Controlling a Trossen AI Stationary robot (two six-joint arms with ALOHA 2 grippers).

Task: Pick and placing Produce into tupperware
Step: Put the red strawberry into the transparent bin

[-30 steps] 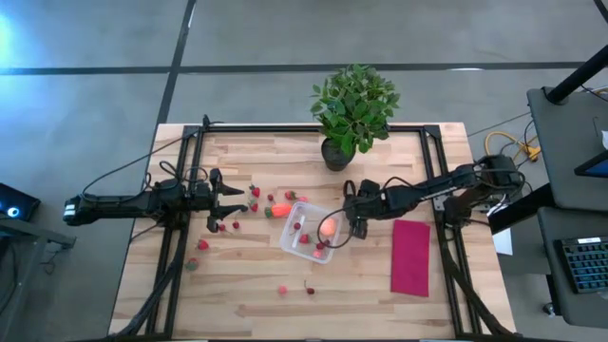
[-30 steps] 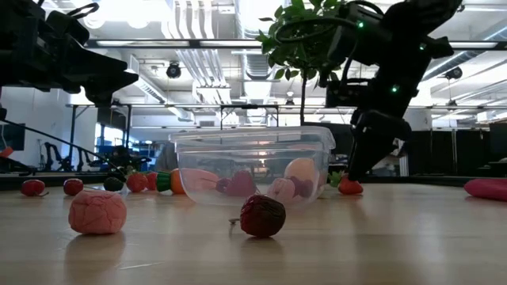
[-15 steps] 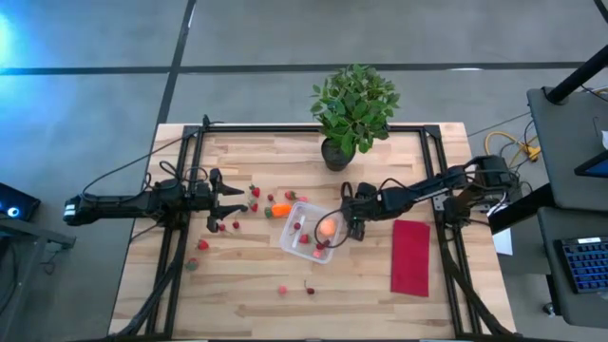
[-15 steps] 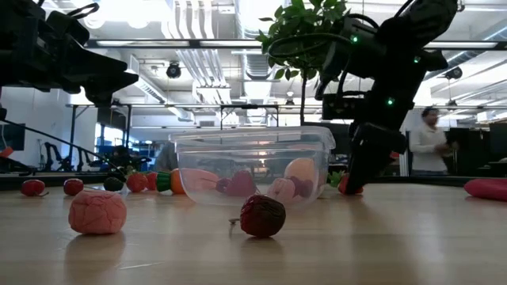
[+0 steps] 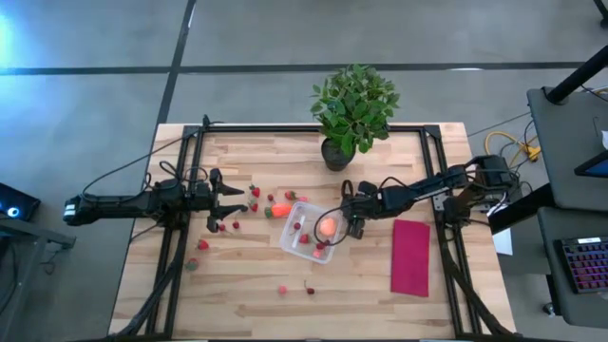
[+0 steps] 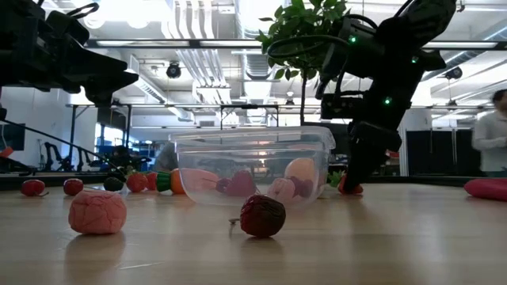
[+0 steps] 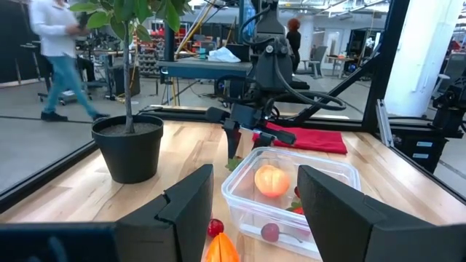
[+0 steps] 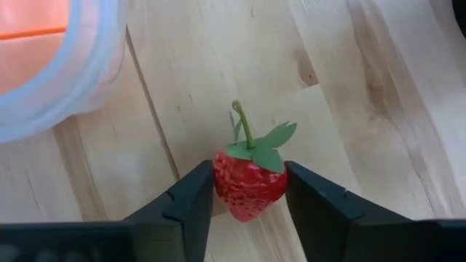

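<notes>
The clear tupperware (image 5: 291,237) sits mid-table holding the round orange-pink fruit (image 5: 328,226) and a few red pieces. My right gripper (image 5: 353,228) stands at the tupperware's right side, shut on a small red strawberry (image 8: 249,185) on the wood. My left gripper (image 5: 228,201) hovers open left of the tupperware, touching nothing. The orange-red piece with green top (image 5: 279,209) lies between the left gripper and the tupperware. Several tiny red pieces (image 5: 202,244) are scattered over the table; a dark one (image 6: 262,216) and a pink one (image 6: 97,212) lie near the front. My right gripper pinches the strawberry's red body by its two sides (image 8: 222,182), one finger (image 8: 191,200) on each. The fingers come from above, slanting down. The strawberry rests on the table next to the tupperware's wall (image 8: 80,87), its green cap and stem (image 8: 246,135) pointing away from the fingers.
A potted plant (image 5: 353,114) stands at the far edge behind the tupperware. A flat magenta cloth (image 5: 410,256) lies to the right of my right gripper. Black frame rails (image 5: 180,237) run along both table sides. A person (image 6: 491,134) walks in the room behind.
My right gripper has shifted slightly toward the tupperware and its fingers have come round the strawberry that earlier showed beside them in the low view. A person has crossed the room in the background.
</notes>
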